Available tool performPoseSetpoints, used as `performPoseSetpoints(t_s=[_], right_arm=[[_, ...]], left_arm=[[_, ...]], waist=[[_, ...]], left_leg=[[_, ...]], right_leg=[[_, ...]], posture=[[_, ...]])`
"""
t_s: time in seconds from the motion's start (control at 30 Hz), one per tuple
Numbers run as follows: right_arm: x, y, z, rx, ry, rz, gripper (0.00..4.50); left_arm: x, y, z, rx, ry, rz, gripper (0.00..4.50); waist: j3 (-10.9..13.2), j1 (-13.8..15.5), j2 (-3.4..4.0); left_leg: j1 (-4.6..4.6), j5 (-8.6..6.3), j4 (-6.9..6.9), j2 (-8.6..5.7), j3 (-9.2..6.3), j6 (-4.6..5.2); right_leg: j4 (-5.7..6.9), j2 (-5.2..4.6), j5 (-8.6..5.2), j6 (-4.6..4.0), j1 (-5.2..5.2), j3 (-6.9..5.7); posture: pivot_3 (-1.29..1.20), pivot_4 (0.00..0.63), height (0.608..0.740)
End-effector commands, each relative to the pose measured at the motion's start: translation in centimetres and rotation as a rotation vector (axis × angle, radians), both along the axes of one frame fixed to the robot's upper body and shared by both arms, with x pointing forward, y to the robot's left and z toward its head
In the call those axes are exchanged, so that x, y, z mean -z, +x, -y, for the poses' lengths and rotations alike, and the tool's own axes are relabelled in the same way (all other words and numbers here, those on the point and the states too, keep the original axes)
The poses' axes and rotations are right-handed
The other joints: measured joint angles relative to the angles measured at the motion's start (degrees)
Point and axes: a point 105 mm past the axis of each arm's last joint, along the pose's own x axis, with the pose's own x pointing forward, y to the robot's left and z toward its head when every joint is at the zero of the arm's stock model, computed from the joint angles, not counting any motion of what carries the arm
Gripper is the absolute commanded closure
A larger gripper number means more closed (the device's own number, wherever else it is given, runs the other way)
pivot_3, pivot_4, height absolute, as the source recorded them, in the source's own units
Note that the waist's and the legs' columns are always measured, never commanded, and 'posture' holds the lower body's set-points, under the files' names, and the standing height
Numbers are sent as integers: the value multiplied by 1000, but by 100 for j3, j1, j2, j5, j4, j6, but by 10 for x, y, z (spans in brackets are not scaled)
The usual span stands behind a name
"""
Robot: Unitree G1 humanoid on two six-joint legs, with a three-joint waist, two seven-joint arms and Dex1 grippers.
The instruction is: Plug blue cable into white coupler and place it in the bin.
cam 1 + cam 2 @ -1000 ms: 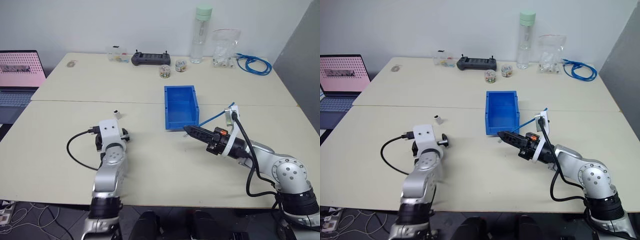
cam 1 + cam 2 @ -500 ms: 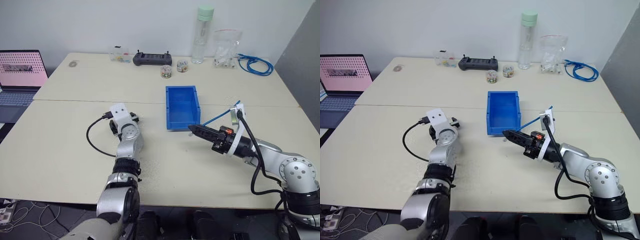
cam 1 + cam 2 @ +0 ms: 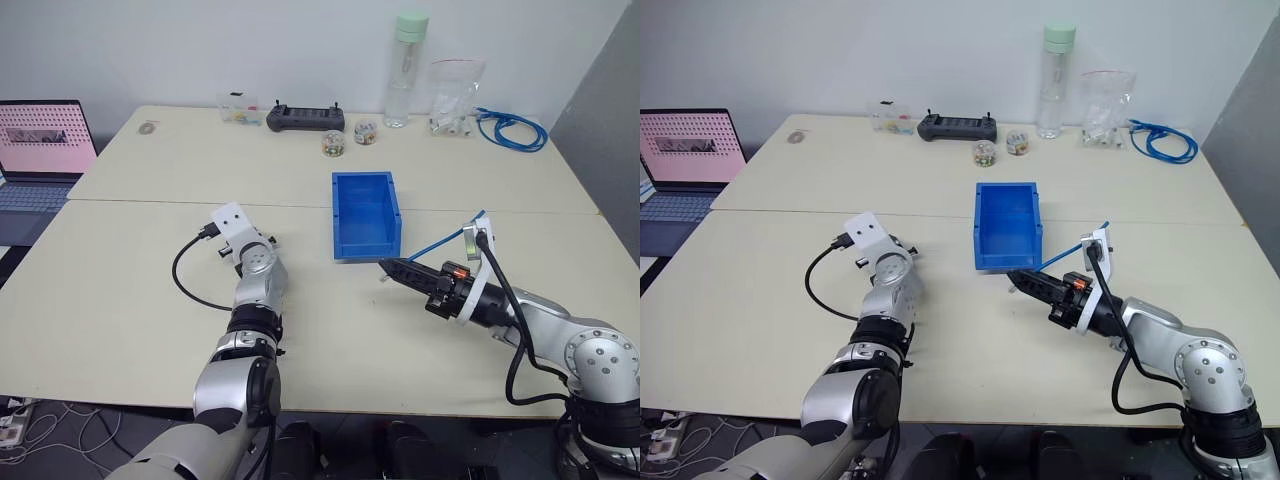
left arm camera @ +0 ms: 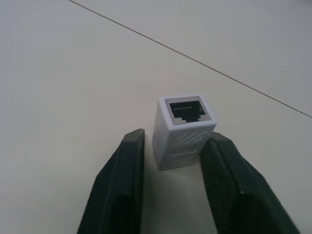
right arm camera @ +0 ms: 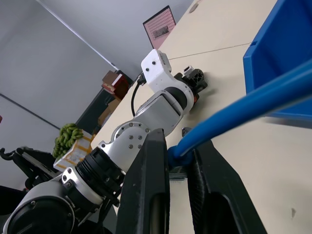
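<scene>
Closing around the white coupler [image 4: 184, 129], the left claw [image 4: 171, 161] had its two black fingers on either side of the small block, which stood on the bench [image 4: 73, 73] with its dark socket facing up; one finger seemed to touch the side of the block, and on the other side a thin gap was visible, so I judged the grip as not yet firm. A squeeze that was not centred could push the coupler sideways or tip it over, because the block was light and the bench surface was smooth; a grip too low on the body could also let it rotate when the plug pressed in.

On the robot's right side, the right claw [image 5: 178, 161] was shut on the blue cable [image 5: 243, 105], holding it close to its end; the plug itself stuck out past the fingers, only partly in view, so its orientation could not be read. If the plug was turned the wrong way, or the cable bent behind the grip, the insertion could fail or the cable could slip.

Farther on the bench, the bin [image 3: 365, 213] stood open between the two arms, just beyond the right claw's tip; a careless swing there could knock its near wall.
</scene>
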Motion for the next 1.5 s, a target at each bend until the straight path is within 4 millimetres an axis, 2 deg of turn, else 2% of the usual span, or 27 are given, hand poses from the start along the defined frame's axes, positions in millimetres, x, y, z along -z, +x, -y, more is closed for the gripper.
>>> performPoseSetpoints(t_s=[0.03,0.17,0.27,0.3,0.37,0.43,0.5,0.57,0.67,0.77,0.87,0.97,1.23,1.5], right_arm=[[-14,-4,-2,-12,37,50,4307],[-12,0,-2,1,46,51,4307],[-11,0,-4,1,48,57,4307],[-12,0,-4,-1,45,62,4307],[-13,-1,-5,-6,36,74,4307],[-9,-2,-6,-40,-46,112,4307],[-6,-4,-7,-83,-129,157,4307],[-5,-5,-9,-125,-182,200,4307],[-2,-6,-19,-210,-280,286,4307],[5,-7,-30,-286,-335,348,4307],[15,-10,-37,-351,-381,401,4307],[24,-11,-39,-387,-417,431,4307],[50,1,-34,-398,-508,472,4307],[55,13,-27,-373,-534,491,4307]], left_arm=[[8,-6,-4,-16,7,-28,3713],[8,-12,-22,-62,33,-36,3716],[-3,-10,-27,19,75,-8,3716],[-15,-8,-17,180,91,52,3716],[-30,-15,1,437,148,116,3716],[-22,-49,4,783,275,89,3716],[-15,-91,23,1153,335,61,3716],[-8,-122,40,1424,364,13,3716],[8,-149,68,1740,392,-33,3716],[17,-151,103,1942,407,43,3716],[28,-143,127,2065,466,99,3716],[37,-138,139,2134,496,113,3716],[42,-134,143,2214,533,152,3716],[43,-141,137,2224,489,143,3716]], waist=[[0,-8,0],[0,-15,0],[0,-102,0],[0,-139,0],[0,-199,1],[1,-256,3],[2,-335,1],[8,-324,14],[14,-202,20],[13,-120,31],[15,-111,20],[14,-163,20],[11,-165,19],[9,-185,22]], left_leg=[[1,0,0,0,1,0],[4,1,-1,1,2,-1],[11,1,-2,5,11,-2],[12,1,-4,5,12,-2],[15,6,-8,13,14,-11],[15,27,-15,23,13,-47],[14,28,-17,30,9,-50],[22,24,-27,40,17,-46],[14,20,-24,39,-14,-35],[18,27,-21,30,-13,-23],[7,28,-14,26,-12,-22],[1,28,-14,29,-9,-22],[18,29,-10,27,-6,-19],[23,29,-12,30,-6,-19]], right_leg=[[0,0,0,0,0,-1],[1,0,0,0,0,-1],[4,0,0,0,0,3],[5,0,0,0,0,3],[7,4,1,-1,-2,4],[8,16,2,-5,-7,6],[8,21,4,-16,-10,15],[10,29,-2,-43,-17,21],[-1,27,-7,-48,-10,1],[-2,38,-12,-29,0,-7],[-8,42,-4,-31,0,-9],[-7,37,8,-47,-8,-1],[1,40,6,-42,3,-9],[6,42,8,-43,3,-3]], posture=[[0,150,740],[0,150,740],[0,150,740],[0,150,740],[0,150,740],[0,150,740],[0,150,740],[0,150,740],[0,150,740],[0,150,740],[0,150,740],[0,150,740],[0,150,740],[0,150,740]])
